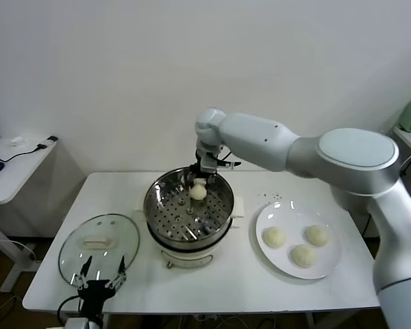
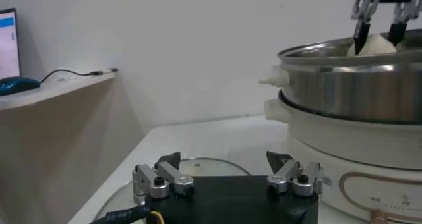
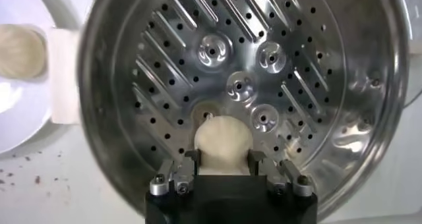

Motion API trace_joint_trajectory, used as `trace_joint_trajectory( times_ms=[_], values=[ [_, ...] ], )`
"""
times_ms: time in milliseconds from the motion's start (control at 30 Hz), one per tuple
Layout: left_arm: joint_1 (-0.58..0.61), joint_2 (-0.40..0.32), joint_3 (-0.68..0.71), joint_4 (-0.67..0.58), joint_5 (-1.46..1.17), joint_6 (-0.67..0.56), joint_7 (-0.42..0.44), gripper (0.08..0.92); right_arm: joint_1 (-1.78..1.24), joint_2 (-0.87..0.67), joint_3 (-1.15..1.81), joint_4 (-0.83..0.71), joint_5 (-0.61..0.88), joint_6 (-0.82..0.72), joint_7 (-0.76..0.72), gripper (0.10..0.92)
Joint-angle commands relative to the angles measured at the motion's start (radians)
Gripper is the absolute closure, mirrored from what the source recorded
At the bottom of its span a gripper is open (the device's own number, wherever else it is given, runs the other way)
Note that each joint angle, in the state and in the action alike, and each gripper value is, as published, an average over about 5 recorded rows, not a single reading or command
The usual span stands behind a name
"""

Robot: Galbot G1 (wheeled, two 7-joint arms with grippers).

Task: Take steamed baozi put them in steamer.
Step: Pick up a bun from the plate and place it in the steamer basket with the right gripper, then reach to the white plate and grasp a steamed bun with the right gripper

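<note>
Holding: the right gripper point(image 3: 224, 158) has its black fingers closed on one small, round, cream-white steamed baozi point(image 3: 223, 145), pinched at both sides.
Directly below the pincer: the perforated steel tray of the round shiny steel steamer point(image 1: 227, 205) on its white base; the bun hangs inside the rim and, judging from the head view, above the tray, not yet resting on it.
Doing it well: lower straight down until the bun sits on the holes, then part the fingers only a little, so the soft dough is not dragged or tipped.
Watch: the pincer sits toward the steamer's back wall; a sideways drift could knock the rim.
Farther off, to the pincer's right side: a flat white round plate point(image 1: 331, 266) with three more cream-white buns, well apart from the steamer.
Farthest, at the table's near-left edge: the left gripper point(image 1: 101, 269), fingers spread wide and empty, parked over a round glass lid point(image 1: 75, 240) with a white handle.
</note>
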Motion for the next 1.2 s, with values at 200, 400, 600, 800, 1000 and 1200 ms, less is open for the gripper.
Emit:
trace_joint_trajectory(
  times_ms=[200, 400, 600, 800, 1000, 1200],
  values=[
    [-0.002, 0.001, 0.001, 0.001, -0.004, -0.001, -0.001, 0.177, -0.069, 0.088, 0.034, -0.160, -0.048, 0.064, 0.028, 0.374],
    [0.002, -0.002, 0.002, -0.005, -0.003, -0.001, -0.001, 0.177, -0.035, 0.055, 0.034, -0.111, 0.004, 0.059, 0.018, 0.226],
    [0.010, -0.006, 0.005, -0.015, 0.002, -0.001, -0.001, 0.177, 0.128, -0.053, -0.024, 0.032, 0.205, 0.040, -0.060, 0.203],
    [0.007, -0.015, 0.012, -0.014, 0.009, 0.002, 0.000, 0.177, 0.347, -0.237, -0.186, 0.255, 0.609, -0.163, -0.115, 0.202],
    [0.001, -0.013, 0.017, -0.009, 0.012, -0.002, 0.000, 0.177, 0.506, -0.508, -0.397, 0.457, 0.778, -0.536, -0.109, 0.203],
    [0.000, -0.012, 0.013, -0.010, 0.010, -0.002, 0.000, 0.177, 0.559, -0.721, -0.564, 0.669, 0.823, -0.865, -0.032, 0.203]
  ],
)
